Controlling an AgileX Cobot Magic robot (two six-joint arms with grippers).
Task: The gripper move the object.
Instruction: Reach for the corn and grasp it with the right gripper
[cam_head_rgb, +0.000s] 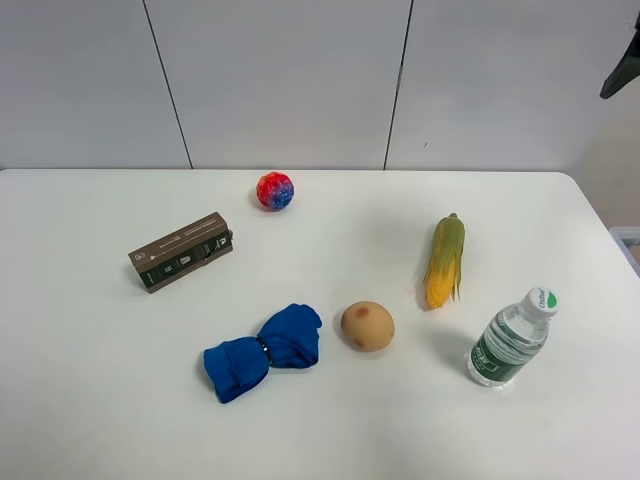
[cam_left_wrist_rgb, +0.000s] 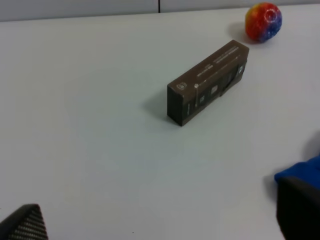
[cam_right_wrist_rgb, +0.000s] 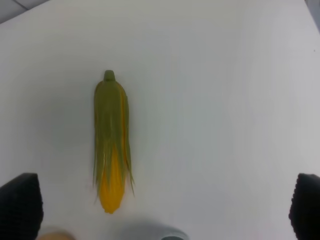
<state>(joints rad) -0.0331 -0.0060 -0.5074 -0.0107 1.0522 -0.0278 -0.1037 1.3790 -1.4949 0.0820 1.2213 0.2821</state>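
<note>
The white table (cam_head_rgb: 90, 400) fills most of the exterior high view. The blue cloth bundle (cam_head_rgb: 263, 351) lies at lower centre-left, and the brown box (cam_head_rgb: 181, 251) sits at middle left, one of each.

There is one ear of corn (cam_head_rgb: 445, 262), flat on the table right of centre and apart from everything else. Its long axis runs almost straight up and down the frame, leaning slightly. The green husk tip points toward the top edge and a little right, while the yellow kernel end points toward the bottom edge.

One water bottle (cam_head_rgb: 511, 340) stands upright at lower right, near the corn's yellow end. There are two balls: a tan one (cam_head_rgb: 367, 325) at lower centre, just beside the cloth, and a smaller red-and-blue one (cam_head_rgb: 275, 190) at upper centre.

The right gripper (cam_right_wrist_rgb: 165, 200) has its fingers spread wide and grasps nothing, with the corn lying in its wrist view clear of both fingers. The left gripper (cam_left_wrist_rgb: 162, 220) is likewise spread wide and empty, with the box in its view.
</note>
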